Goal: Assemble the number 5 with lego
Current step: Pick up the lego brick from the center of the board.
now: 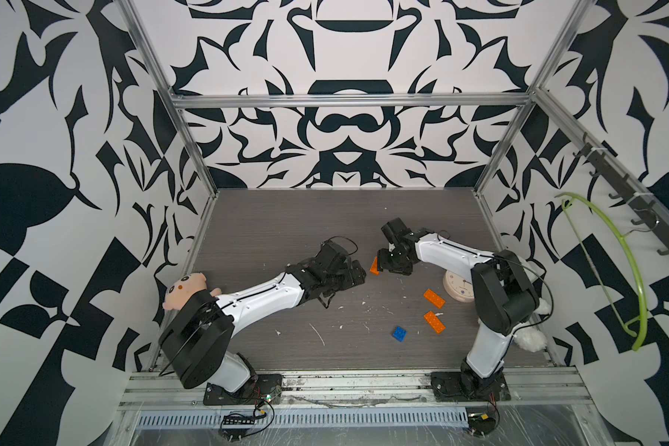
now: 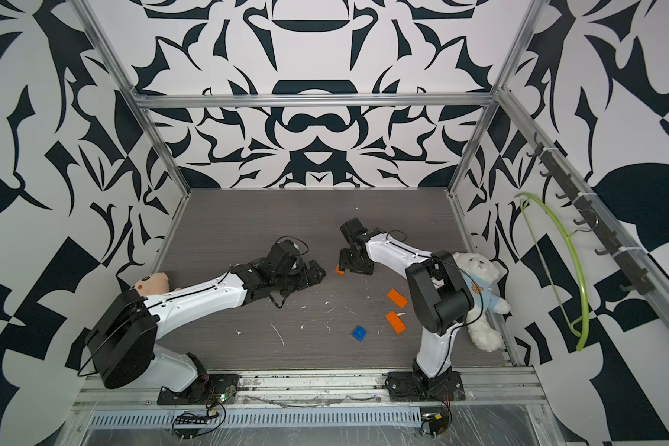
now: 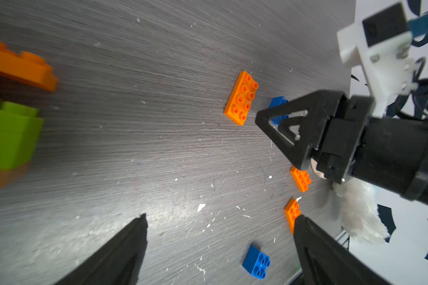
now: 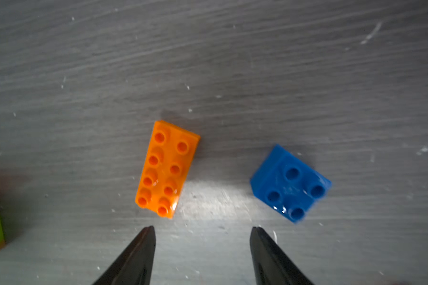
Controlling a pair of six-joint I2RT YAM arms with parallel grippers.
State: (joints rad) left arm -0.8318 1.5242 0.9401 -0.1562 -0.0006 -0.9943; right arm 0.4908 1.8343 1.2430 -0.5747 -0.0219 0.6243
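Take the desk (image 1: 286, 231) as a clock face with 12 at the back wall: the lego lies mostly in its right half. The central orange brick (image 1: 374, 266), an oblong with studs up, sits just off centre toward 2 o'clock. A square blue brick (image 4: 290, 183) lies just beside it without touching; this one shows only in the wrist views.

At 4 o'clock lie the farther orange brick (image 1: 434, 298) and the nearer orange brick (image 1: 434, 321), close together but apart. A second blue brick (image 1: 399, 333) lies at 5 o'clock. A stack of orange and lime green bricks (image 3: 10, 133) appears blurred at the edge of both wrist views.

The right gripper (image 4: 202, 230) hangs over the central orange brick and its blue neighbour, jaws apart with nothing between them. The left gripper (image 3: 220, 218) is at mid-desk, pointing toward 3 o'clock, its jaws spread wide and empty.

Farther out, a cream alarm clock (image 1: 458, 287) lies at 3 o'clock beside the right arm. A white plush bear (image 2: 479, 278) lies at the desk's right edge, and a pink plush doll (image 1: 184, 289) at 9 o'clock behind the left arm. White flecks dot the desk.
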